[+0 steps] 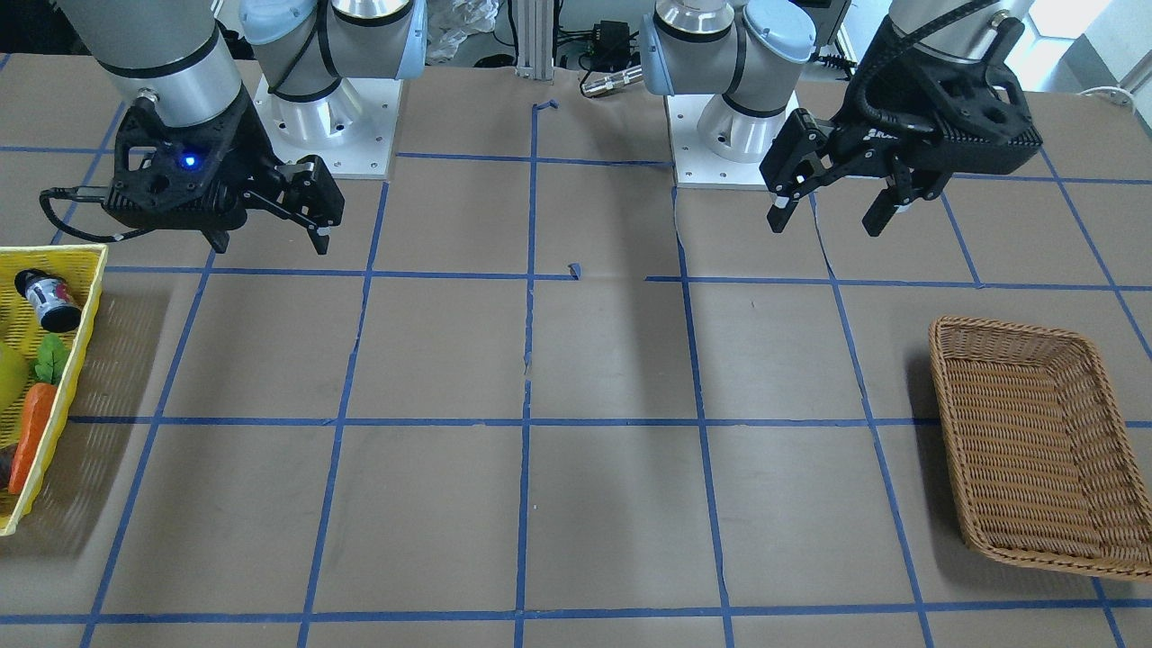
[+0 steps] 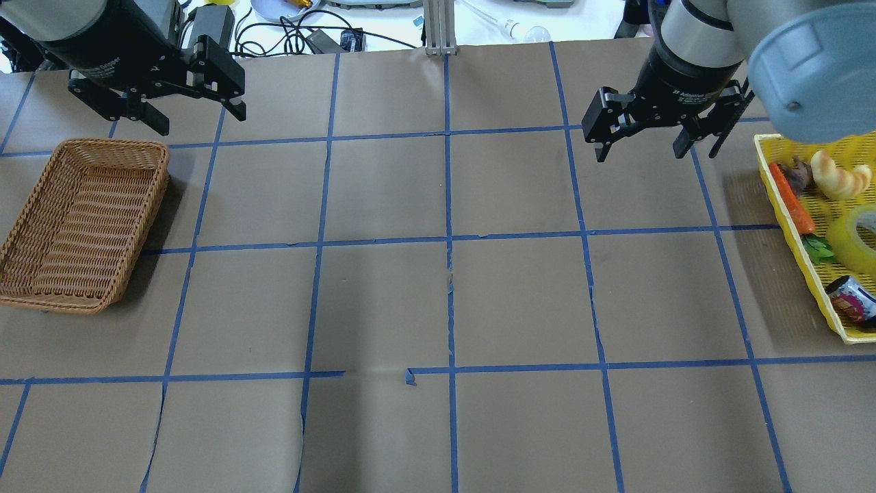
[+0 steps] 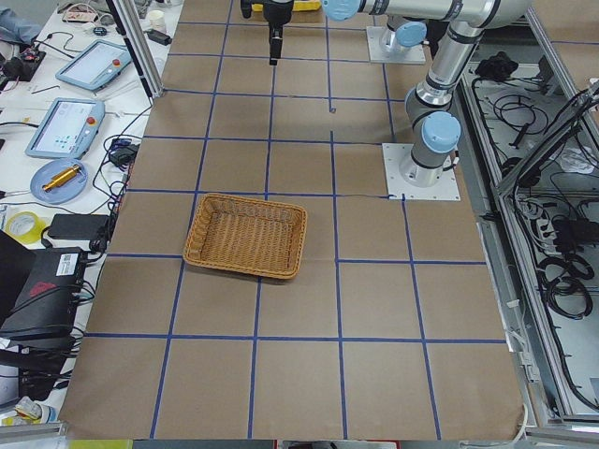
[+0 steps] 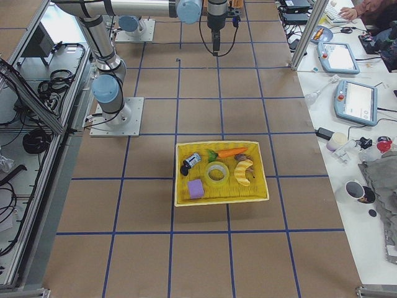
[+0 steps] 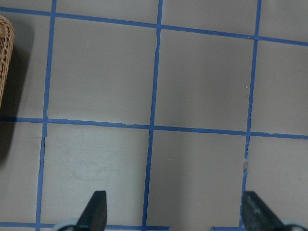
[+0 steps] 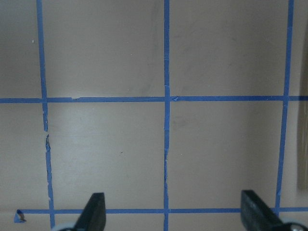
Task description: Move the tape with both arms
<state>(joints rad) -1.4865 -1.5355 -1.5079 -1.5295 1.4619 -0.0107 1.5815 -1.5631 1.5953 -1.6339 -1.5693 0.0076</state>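
The tape (image 2: 855, 236), a yellow roll with a pale core, lies in the yellow basket (image 2: 821, 294) at the table's right end. It also shows in the exterior right view (image 4: 217, 174), in the basket's middle. My right gripper (image 2: 640, 150) hangs open and empty above the table, well left of that basket. It is on the left in the front-facing view (image 1: 270, 241). My left gripper (image 2: 200, 118) is open and empty, above the table just beyond the wicker basket (image 2: 147, 209). Both wrist views show open fingertips over bare brown paper, and the left one also shows an edge of the wicker basket.
The yellow basket (image 4: 220, 200) also holds a carrot (image 2: 790, 198), a small can (image 2: 852, 301), a croissant (image 2: 838, 174) and a purple block (image 4: 196, 188). The wicker basket (image 1: 1008, 326) holds nothing. Blue tape lines grid the brown paper. Arm bases stand at the robot's edge.
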